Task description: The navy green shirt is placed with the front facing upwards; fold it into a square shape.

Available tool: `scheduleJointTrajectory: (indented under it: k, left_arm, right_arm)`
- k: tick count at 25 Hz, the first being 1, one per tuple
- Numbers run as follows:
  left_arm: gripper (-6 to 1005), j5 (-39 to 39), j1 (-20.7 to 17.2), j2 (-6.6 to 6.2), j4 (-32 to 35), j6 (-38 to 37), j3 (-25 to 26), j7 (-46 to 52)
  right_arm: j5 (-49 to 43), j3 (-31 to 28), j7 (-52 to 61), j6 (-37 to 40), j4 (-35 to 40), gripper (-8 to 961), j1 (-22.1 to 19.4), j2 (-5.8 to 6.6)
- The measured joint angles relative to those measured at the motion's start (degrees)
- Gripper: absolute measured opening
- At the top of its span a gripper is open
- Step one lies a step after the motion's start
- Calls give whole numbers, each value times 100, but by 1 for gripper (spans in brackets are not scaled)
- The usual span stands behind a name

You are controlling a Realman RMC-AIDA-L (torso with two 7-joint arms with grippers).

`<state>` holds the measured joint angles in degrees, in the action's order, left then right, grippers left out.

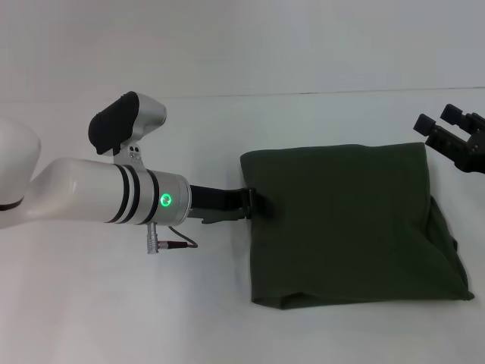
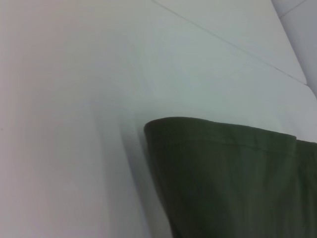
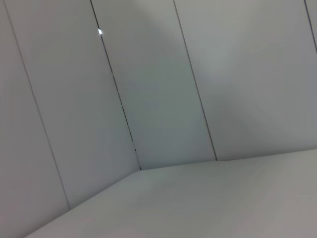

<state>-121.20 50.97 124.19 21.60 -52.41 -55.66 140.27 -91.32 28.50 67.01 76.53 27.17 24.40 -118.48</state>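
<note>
1. No writing or label can be read anywhere; the navy green shirt (image 1: 348, 224) shows only plain dark olive cloth on its upper face, with no print or neck tag in sight.

2. The left arm (image 1: 91, 193) reaches in from the left across the white table (image 1: 114, 303), a green light glowing on its wrist ring and a thin cable hanging under it.

3. The left gripper (image 1: 254, 203) sits at the middle of the shirt's left edge, its dark fingers (image 1: 244, 199) drawing together right where the cloth begins. They are still closing on the edge, but I cannot say for certain that fabric lies between them.

4. The shirt lies flat on the table, right of centre, folded into a rough rectangle. Its left and top edges run fairly straight; the bottom edge is uneven, with an under layer peeking out near the lower left corner. At the right side looser layers bulge outward and end in a soft point at the lower right.

5. In the left wrist view a rounded, stitched fold of the shirt (image 2: 233, 178) rests on the pale tabletop (image 2: 74, 124).

6. The right gripper (image 1: 447, 135) is lifted off beyond the shirt's upper right corner, well clear of the cloth, its black fingers (image 1: 424, 123) spread apart and holding nothing.

7. The right wrist view shows only grey wall panels (image 3: 158, 89) meeting the table surface.
</note>
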Motion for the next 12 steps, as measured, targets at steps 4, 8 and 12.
scheduleJointTrajectory:
  k: [4,8,12]
  left_arm:
    - [292,0,0,0,18,-10,-2,-5]
    - [182,3,-44,0,113,-29,1,-13]
    - [123,3,-165,-12,318,-156,-43,-17]
  right_arm:
    - [3,-10,-3,-4,-4,715,-10,-2]
    - [6,-11,-4,-13,-3,715,-11,-1]
    - [9,-11,0,-20,-15,714,-9,4]
